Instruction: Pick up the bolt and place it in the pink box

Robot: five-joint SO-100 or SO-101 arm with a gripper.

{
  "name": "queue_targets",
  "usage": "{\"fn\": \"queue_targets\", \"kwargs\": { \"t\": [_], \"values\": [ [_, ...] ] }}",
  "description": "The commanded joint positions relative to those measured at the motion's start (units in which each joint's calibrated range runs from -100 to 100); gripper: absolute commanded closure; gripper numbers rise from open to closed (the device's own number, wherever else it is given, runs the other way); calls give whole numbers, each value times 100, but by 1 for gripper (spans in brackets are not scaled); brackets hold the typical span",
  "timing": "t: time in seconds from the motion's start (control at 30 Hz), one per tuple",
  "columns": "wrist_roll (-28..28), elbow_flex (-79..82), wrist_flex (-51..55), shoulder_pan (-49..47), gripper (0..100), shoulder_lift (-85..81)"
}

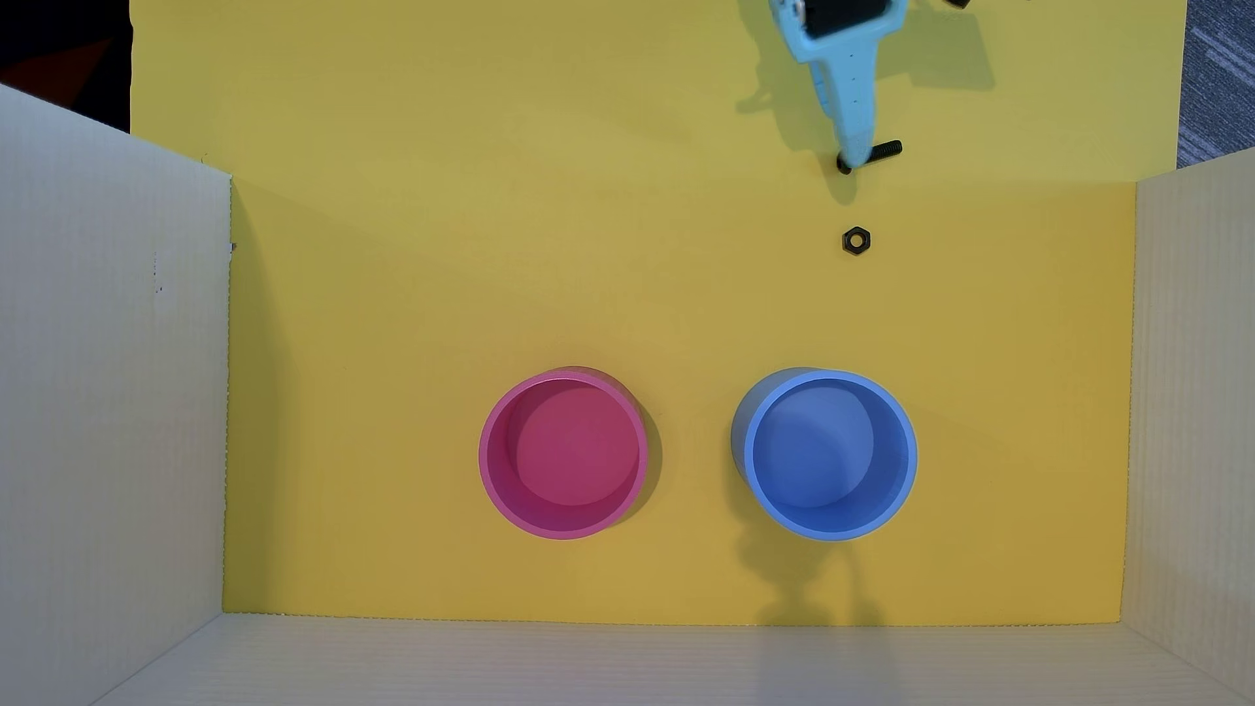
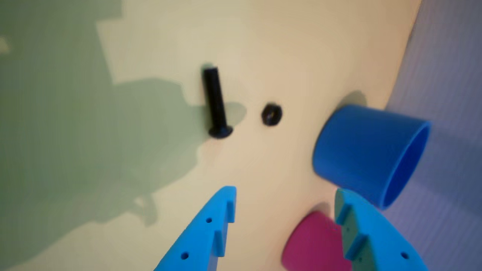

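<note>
The black bolt (image 1: 886, 149) lies flat on the yellow floor at the upper right of the overhead view. My light-blue gripper (image 1: 857, 157) reaches down from the top edge, and its tip overlaps the bolt's head end there. In the wrist view the gripper (image 2: 285, 192) is open and empty, and the bolt (image 2: 215, 101) lies on the floor well apart from the fingertips (image 2: 226, 199). The round pink box (image 1: 483, 455) stands upright and empty at lower centre. In the wrist view it (image 2: 312, 244) shows between the two fingers.
A small black hex nut (image 1: 856, 240) lies just below the bolt, and beside it in the wrist view (image 2: 271, 114). An empty blue round container (image 1: 912, 455) (image 2: 361, 150) stands right of the pink box. White corrugated walls (image 1: 108, 380) enclose the left, right and near sides.
</note>
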Motion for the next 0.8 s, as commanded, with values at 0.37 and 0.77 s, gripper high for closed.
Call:
{"fn": "queue_targets", "kwargs": {
  "t": [0.37,0.77],
  "values": [
    [-15,-519,45,-644,78,41],
    [-47,-1053,131,-652,76,1312]
  ]
}}
